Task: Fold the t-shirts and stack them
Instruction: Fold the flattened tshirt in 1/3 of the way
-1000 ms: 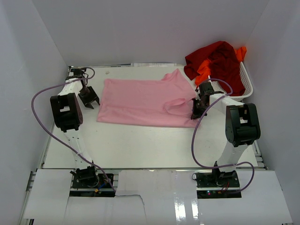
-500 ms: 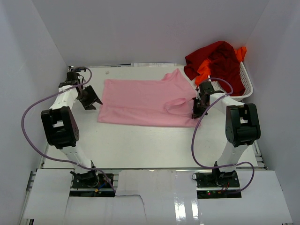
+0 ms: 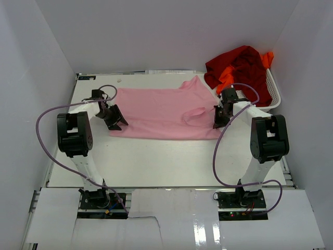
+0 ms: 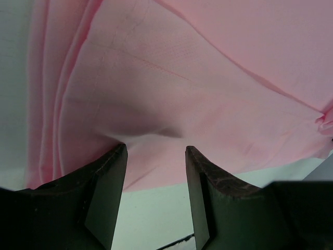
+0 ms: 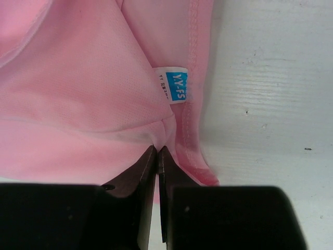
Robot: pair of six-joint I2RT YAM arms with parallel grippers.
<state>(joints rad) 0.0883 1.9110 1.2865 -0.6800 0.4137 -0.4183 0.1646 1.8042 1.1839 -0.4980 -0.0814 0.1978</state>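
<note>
I have the light pink t-shirt [image 3: 166, 112] spread nearly flat across the middle of the bench [image 3: 156, 161], its long side running left to right. One sleeve points toward the far edge near the basket, and a smaller flap of pink cloth is folded over on the right end.

My left gripper [image 3: 117, 122] sits low at the shirt's left end, close to the near corner. In the left wrist view its two fingers [image 4: 104, 177] stand apart, and pink cloth fills the gap ahead of them. The shirt's edge and a strip of bare bench show just below and between the tips. I cannot tell whether the fingers touch the cloth. A few soft ridges run along the fabric on the left of that view.

My right gripper [image 3: 219, 116] is at the shirt's right end. In the right wrist view its fingers [image 5: 140, 172] are pressed together with a pinch of the pink fabric caught between the tips, so it is clamped on the shirt. A small blue and white label [image 5: 174, 86] lies just above the pinch, beside a stitched hem, with bare bench to the right of it.

The dark red t-shirt [image 3: 242, 65] is heaped over the white mesh basket [image 3: 273, 94] at the far right corner. The bright orange t-shirt [image 3: 225, 78] shows from under it at the front and again at the back. Both are apart from the pink shirt's main body.
</note>
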